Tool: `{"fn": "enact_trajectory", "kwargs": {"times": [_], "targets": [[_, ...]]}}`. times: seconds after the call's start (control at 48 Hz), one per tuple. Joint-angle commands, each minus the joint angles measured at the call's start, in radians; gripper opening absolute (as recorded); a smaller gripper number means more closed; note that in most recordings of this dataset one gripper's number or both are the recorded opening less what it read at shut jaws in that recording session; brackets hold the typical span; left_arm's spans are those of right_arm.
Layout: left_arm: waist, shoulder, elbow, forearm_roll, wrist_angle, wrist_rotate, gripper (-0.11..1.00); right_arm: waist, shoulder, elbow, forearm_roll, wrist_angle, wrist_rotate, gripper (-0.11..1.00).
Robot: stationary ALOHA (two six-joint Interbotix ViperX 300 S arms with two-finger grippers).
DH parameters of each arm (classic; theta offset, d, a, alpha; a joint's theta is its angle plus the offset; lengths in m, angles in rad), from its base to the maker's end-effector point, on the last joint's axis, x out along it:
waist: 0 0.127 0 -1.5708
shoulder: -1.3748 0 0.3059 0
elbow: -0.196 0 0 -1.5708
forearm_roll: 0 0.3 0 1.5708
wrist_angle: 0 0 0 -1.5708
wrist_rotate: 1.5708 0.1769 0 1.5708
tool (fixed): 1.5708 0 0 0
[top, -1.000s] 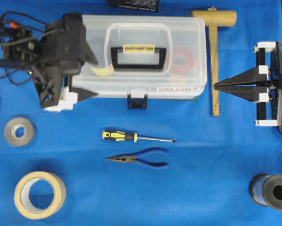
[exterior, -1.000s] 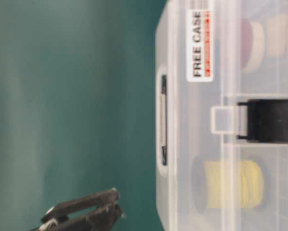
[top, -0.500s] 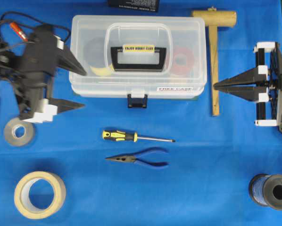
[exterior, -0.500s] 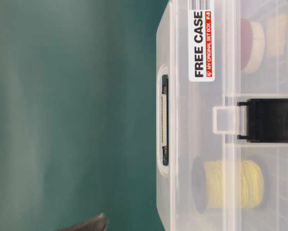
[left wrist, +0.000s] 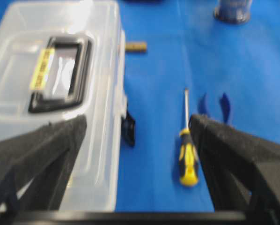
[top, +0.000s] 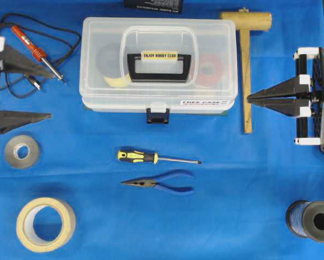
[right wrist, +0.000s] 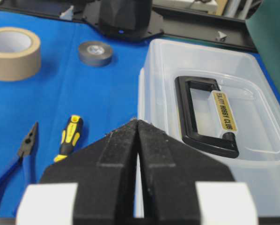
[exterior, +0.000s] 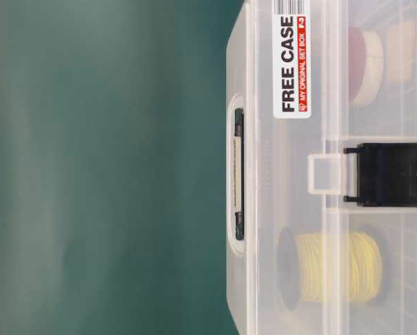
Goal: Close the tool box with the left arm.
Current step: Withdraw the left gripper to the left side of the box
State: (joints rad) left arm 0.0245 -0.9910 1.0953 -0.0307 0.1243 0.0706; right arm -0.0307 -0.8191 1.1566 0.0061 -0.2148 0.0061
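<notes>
Seemingly shut, the box [top: 159, 65] has its latch [top: 157, 115] hanging unfastened; lifted, the lid could spring open. Left gripper [top: 48, 93], left of the box, gapes empty; right gripper [top: 248, 98] is pinched closed, empty.

the tool box [top: 159, 65] is clear glossy plastic with a black handle, the mallet [top: 246, 49] bare wood, the table cover [top: 232, 206] matt blue cloth.
</notes>
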Motion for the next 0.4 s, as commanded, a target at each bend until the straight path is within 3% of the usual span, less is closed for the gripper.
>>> {"fn": "enact_trajectory", "kwargs": {"times": [0.0,0.208,0.375], "targets": [[0.0,-0.06,0.064,0.002,-0.066,0.0,0.89,-0.002,0.0,-0.011,0.003,-0.003,0.002,0.0],[-0.002,-0.186,0.212,0.0,-0.141,-0.003,0.89,-0.002,-0.002,-0.011,0.003,-0.003,0.002,0.0],[0.0,-0.218,0.253,0.0,-0.143,-0.003,0.89,-0.002,-0.002,-0.009,0.003,-0.003,0.002,0.0]]}}
